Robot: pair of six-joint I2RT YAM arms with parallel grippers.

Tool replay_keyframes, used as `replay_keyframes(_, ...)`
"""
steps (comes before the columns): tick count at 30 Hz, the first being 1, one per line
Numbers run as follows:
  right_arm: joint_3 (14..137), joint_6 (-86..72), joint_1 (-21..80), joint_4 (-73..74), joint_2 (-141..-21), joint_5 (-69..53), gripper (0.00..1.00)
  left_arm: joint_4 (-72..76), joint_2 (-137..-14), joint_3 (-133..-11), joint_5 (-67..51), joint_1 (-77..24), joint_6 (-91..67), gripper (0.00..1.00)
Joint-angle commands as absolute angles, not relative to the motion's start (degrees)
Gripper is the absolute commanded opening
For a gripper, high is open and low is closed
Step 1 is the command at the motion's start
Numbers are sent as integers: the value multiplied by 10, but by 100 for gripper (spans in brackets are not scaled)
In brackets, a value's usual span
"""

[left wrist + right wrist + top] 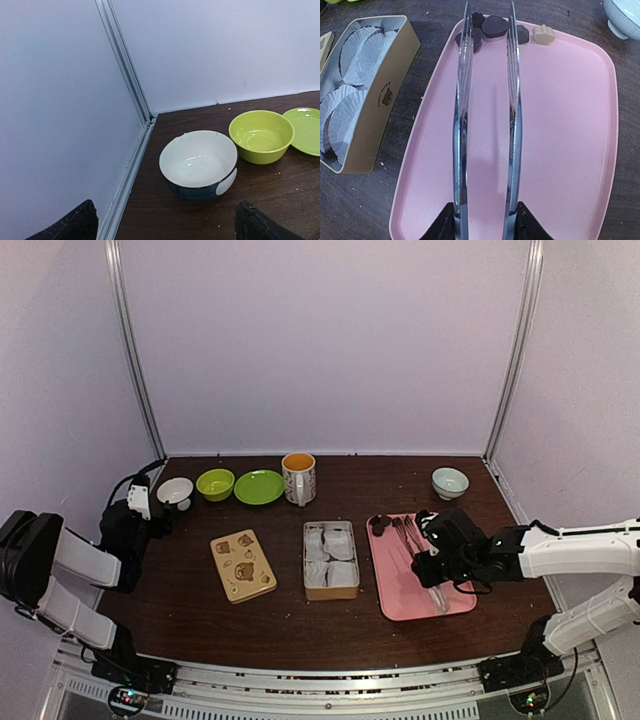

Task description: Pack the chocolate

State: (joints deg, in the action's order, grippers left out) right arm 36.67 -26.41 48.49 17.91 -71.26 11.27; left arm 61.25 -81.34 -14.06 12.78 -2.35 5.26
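Observation:
Several tiny dark chocolates (494, 26) and one pale one (543, 34) lie at the far end of the pink tray (565, 125); they also show in the top view (378, 525). My right gripper (486, 220) is part open around the metal tongs (512, 100), low over the tray. The tong arms stand apart, with their tips on either side of a dark chocolate. The open tan tin (385, 95), lined with white paper cups, stands left of the tray. My left gripper (165, 225) is open and empty, near a white bowl (198, 162) at the far left.
The bear-printed lid (243, 565) lies left of the tin (331, 560). A green bowl (215, 484), green plate (259, 487) and striped mug (299, 478) stand in a row at the back. A pale blue bowl (450, 482) stands at the back right. A wall post (125, 65) is close to my left gripper.

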Motion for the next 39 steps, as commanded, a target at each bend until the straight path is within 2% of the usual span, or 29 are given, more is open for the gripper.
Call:
replay_keyframes(1, 364, -282, 483, 168, -722, 82, 36, 642, -817, -152, 120, -19, 48, 98)
replay_keyframes(12, 352, -318, 483, 168, -738, 104, 40, 642, -817, -152, 120, -19, 48, 98)
replay_keyframes(18, 413, -338, 481, 232, -794, 155, 41, 643, -818, -153, 120, -19, 48, 98)
replay_keyframes(27, 478, -398, 481, 246, -788, 37, 43, 643, -817, -152, 120, -19, 48, 98)
replay_keyframes(33, 511, -422, 481, 301, -786, 107, 43, 643, -817, -152, 120, -19, 48, 98)
replay_keyframes(39, 487, -435, 481, 268, -790, 135, 45, 643, -817, -152, 120, -19, 48, 98)
